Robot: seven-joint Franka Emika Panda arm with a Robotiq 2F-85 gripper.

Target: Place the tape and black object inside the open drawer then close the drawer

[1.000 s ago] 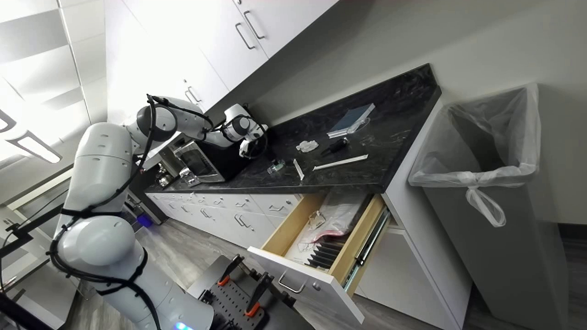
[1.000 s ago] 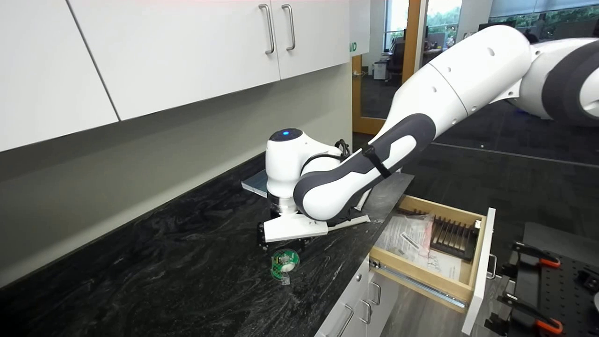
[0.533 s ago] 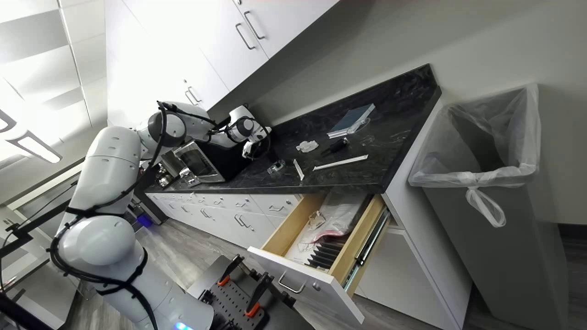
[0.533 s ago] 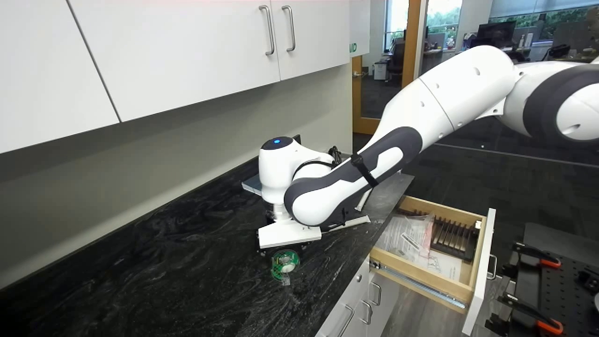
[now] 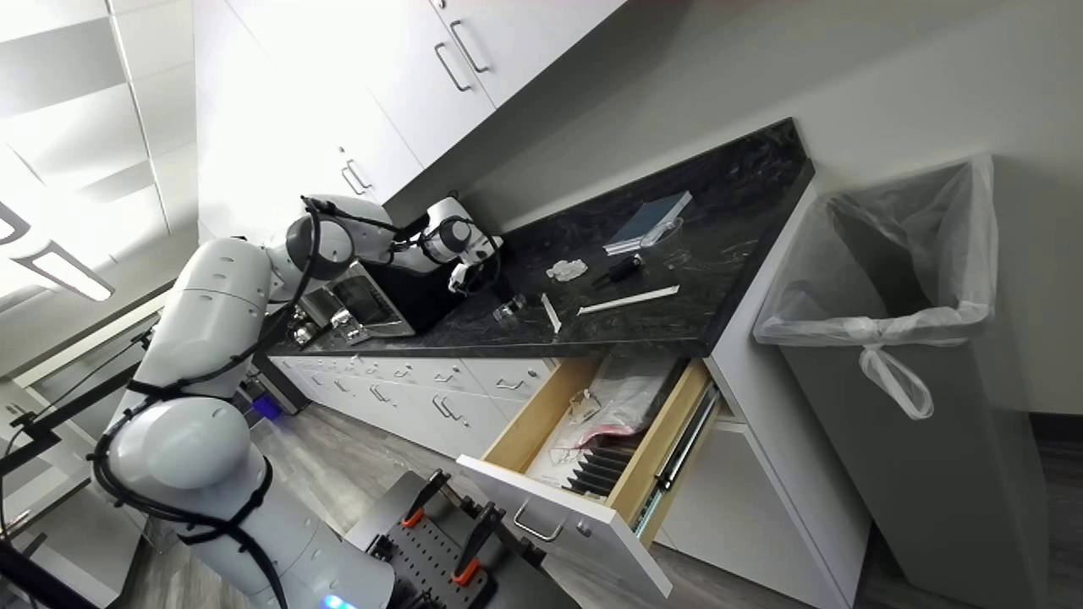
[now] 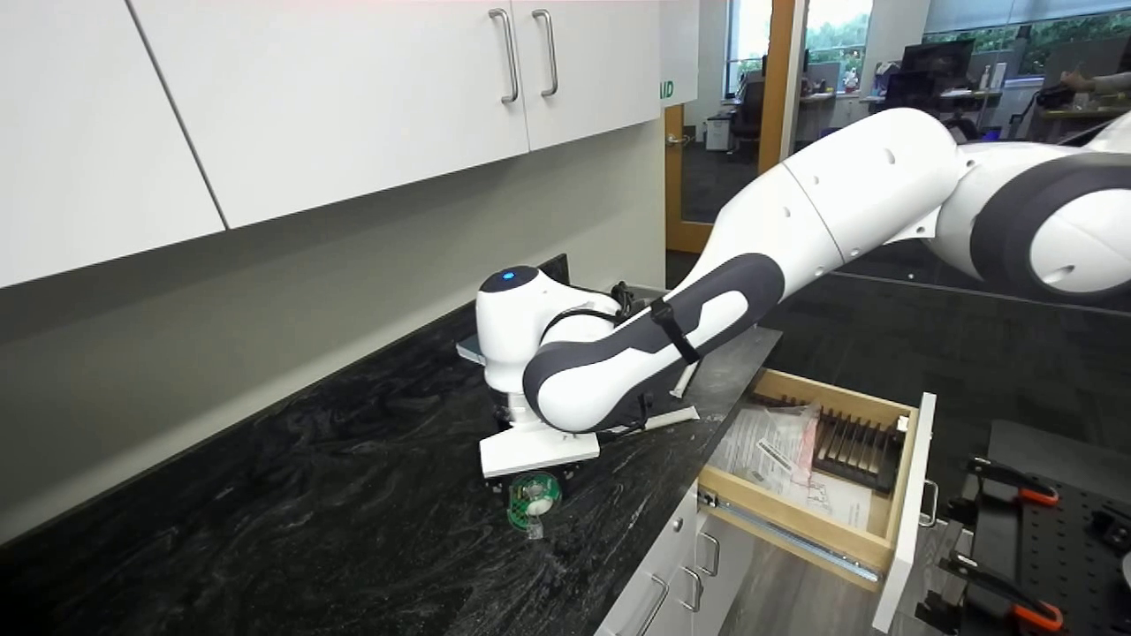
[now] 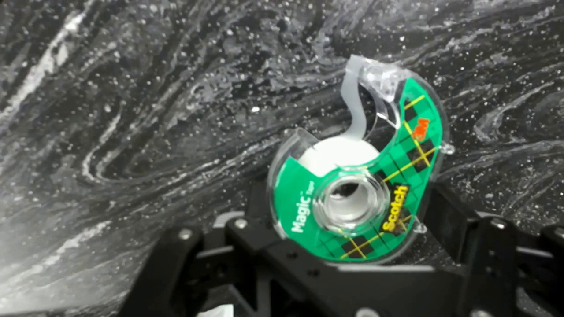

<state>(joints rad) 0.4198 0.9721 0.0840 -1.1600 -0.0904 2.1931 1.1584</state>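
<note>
Tape (image 7: 337, 154), white in its clear, green-checked dispenser (image 7: 293, 198), sits between the gripper's (image 7: 350, 200) jaws; whether clenched, I cannot tell.

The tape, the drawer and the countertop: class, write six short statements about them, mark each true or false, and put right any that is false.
1. The drawer stands pulled open. True.
2. In the wrist view, the tape sits between the jaws. True.
3. The tape is already in the drawer. False: it lies on the countertop.
4. The tape bears no lettering. False: it reads "Scotch" and "Magic".
5. A black object lies on the countertop. True.
6. The drawer holds nothing. False: a clear plastic bag and a dark slatted rack lie in it.
</note>
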